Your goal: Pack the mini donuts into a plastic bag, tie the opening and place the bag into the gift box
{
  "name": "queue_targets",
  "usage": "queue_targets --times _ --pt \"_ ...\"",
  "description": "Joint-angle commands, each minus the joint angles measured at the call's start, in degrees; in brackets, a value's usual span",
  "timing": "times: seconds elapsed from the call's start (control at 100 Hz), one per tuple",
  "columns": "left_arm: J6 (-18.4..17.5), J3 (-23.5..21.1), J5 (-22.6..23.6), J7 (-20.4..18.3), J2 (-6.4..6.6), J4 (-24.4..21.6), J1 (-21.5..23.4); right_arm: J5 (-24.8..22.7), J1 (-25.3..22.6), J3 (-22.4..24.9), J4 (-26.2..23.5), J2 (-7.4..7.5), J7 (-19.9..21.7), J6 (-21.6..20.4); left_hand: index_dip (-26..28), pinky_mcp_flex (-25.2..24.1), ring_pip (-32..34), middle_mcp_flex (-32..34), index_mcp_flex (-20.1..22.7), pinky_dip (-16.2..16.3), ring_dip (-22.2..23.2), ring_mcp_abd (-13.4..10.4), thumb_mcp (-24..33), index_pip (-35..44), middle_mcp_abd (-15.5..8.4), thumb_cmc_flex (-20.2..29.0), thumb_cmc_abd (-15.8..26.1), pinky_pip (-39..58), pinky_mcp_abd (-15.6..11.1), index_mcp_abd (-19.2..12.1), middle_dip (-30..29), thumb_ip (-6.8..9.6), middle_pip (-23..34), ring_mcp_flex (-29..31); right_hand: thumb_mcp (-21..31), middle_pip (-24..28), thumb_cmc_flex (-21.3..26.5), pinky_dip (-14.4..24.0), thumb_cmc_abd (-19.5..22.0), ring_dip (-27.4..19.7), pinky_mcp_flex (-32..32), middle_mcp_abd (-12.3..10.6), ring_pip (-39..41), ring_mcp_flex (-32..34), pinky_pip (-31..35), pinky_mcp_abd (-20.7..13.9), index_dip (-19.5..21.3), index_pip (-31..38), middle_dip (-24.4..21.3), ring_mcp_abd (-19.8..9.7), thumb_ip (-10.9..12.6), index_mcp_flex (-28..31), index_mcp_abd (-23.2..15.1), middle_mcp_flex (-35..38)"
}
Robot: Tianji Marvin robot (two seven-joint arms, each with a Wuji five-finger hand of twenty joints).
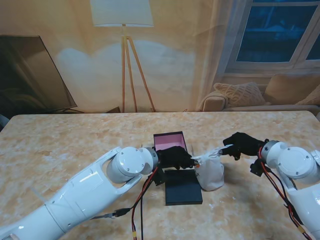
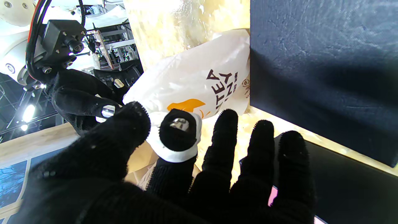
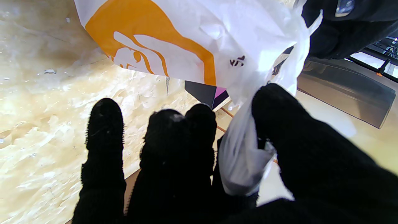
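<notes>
A white plastic bag (image 1: 211, 174) with an orange logo stands on the table, right of the black box lid (image 1: 183, 186). Its two handles are pulled apart sideways. My left hand (image 1: 175, 156) is part open, holding one handle; in the left wrist view the white strip (image 2: 174, 151) wraps around my index finger. My right hand (image 1: 242, 143) is shut on the other handle (image 3: 241, 155), pinched between thumb and fingers. The gift box (image 1: 170, 140) with its pink inside stands open just beyond my left hand. The bag's printed side (image 2: 199, 84) (image 3: 161, 40) shows in both wrist views. No donuts show.
The black lid's dark wall (image 2: 320, 62) stands close beside the bag. The marble-patterned table (image 1: 70, 145) stretches to the left and far side. Red and black cables (image 1: 140, 200) hang under my left forearm.
</notes>
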Motion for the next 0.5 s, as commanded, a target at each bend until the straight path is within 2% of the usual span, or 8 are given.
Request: queue_targets --times 0.0,0.49 --pt "0.2 -0.1 0.2 -0.8 0.39 0.4 0.3 -0.3 -0.4 0.3 0.5 -0.12 0.6 0.3 0.0 0.1 1.5 1.0 4.3 0.7 1.1 0.8 -1.2 3.7 -0.8 0.1 -0.7 1.2 0.5 3.3 0.5 0.32 0.9 1.0 0.6 2.1 1.1 0.8 0.9 2.0 -0.2 0.7 1.1 2.3 1.2 0.5 0.2 7.0 1.8 -1.9 1.0 3.3 0.9 2.0" --pt "0.1 -0.3 -0.6 -1.9 0.63 0.6 0.1 -0.9 -0.5 0.8 1.1 -0.15 0.2 -0.2 0.0 0.8 2.3 2.1 4.6 0.9 1.6 1.1 -1.7 3.7 -1.0 0.2 -0.4 1.9 0.7 3.9 0.7 0.36 1.5 2.1 0.6 2.2 1.2 0.8 0.8 2.1 -0.3 0.7 1.4 2.2 1.2 0.5 0.2 7.0 2.0 -2.0 1.0 3.3 1.1 1.9"
